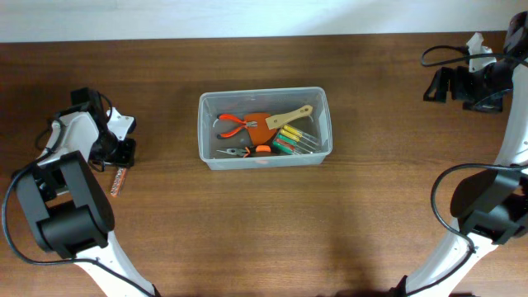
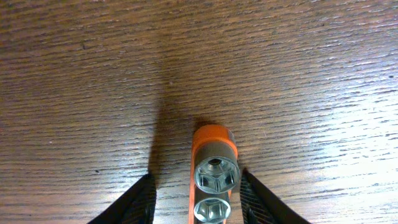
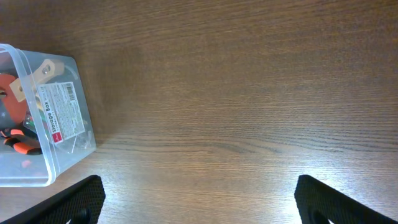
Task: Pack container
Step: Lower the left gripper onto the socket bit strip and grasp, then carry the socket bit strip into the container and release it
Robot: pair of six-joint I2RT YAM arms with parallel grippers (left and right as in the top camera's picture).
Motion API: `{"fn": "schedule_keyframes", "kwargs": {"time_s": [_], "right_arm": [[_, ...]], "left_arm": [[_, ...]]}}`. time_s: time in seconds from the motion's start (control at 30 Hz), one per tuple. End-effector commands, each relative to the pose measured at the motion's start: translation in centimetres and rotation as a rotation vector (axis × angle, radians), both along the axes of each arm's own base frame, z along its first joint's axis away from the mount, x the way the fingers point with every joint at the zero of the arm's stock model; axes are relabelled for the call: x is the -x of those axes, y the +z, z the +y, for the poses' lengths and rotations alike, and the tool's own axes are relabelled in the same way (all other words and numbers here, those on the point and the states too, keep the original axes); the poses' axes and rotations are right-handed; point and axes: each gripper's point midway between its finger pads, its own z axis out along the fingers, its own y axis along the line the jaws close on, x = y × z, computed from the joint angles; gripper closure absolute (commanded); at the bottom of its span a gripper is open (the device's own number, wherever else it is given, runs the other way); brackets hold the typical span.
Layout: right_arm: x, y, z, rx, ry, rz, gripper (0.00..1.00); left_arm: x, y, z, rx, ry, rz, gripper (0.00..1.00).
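Overhead, the translucent clear plastic rectangular container point(image 1: 203, 136) sits mid-table, well apart from both arms. It holds red-handled pliers point(image 1: 235, 124), a wooden-handled tool point(image 1: 290, 116), and green and yellow screwdrivers point(image 1: 290, 142). The left gripper point(image 2: 196, 186) is spread astride an orange rail of steel sockets point(image 2: 214, 140) lying on the brown wooden table point(image 2: 93, 74). The right gripper point(image 3: 208, 202) gapes wide, gripping nothing.

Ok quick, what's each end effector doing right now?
Left end effector: open, fingers either side of the socket rail.
Right end effector: open, empty.
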Motion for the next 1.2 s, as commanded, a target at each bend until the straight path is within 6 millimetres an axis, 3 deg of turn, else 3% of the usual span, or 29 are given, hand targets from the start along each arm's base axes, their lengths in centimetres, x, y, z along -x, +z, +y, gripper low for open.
{"fn": "schedule_keyframes", "kwargs": {"time_s": [0.0,0.17,0.33,0.53,0.67,0.8,0.97,1.0,1.1,1.17], "right_arm": [[-0.1,-0.3,0.2,-0.014,0.004,0.002,0.02],[-0.1,-0.3,0.2,-0.014,0.004,0.002,0.02],[-0.1,-0.3,0.2,-0.014,0.004,0.002,0.02],[-0.1,-0.3,0.2,-0.014,0.004,0.002,0.02],[-0.1,-0.3,0.2,-0.014,0.004,0.002,0.02],[-0.1,-0.3,0.2,-0.014,0.004,0.002,0.02],[-0.1,-0.3,0.2,-0.014,0.004,0.002,0.02],[-0.1,-0.3,0.2,-0.014,0.004,0.002,0.02],[-0.1,-0.3,0.2,-0.014,0.004,0.002,0.02],[-0.1,-0.3,0.2,-0.014,0.004,0.002,0.02]], "left_arm": [[0.4,-0.8,-0.2,0.013,-0.006,0.016,0.60],[0.4,-0.8,-0.2,0.014,-0.003,0.015,0.75],[0.4,-0.8,-0.2,0.014,-0.003,0.015,0.76],[0.3,-0.6,-0.2,0.013,-0.004,0.014,0.87],[-0.3,0.7,-0.6,0.011,-0.019,0.012,0.91],[-2.3,5.4,-1.8,-0.002,-0.062,-0.028,0.97],[-5.4,14.9,-5.5,-0.034,-0.160,-0.168,0.98],[-6.1,17.5,-7.0,-0.043,-0.196,-0.221,0.98],[-7.2,22.6,-11.5,-0.054,-0.308,-0.344,0.98],[-7.2,24.5,-15.2,-0.032,-0.445,-0.396,0.98]]}}
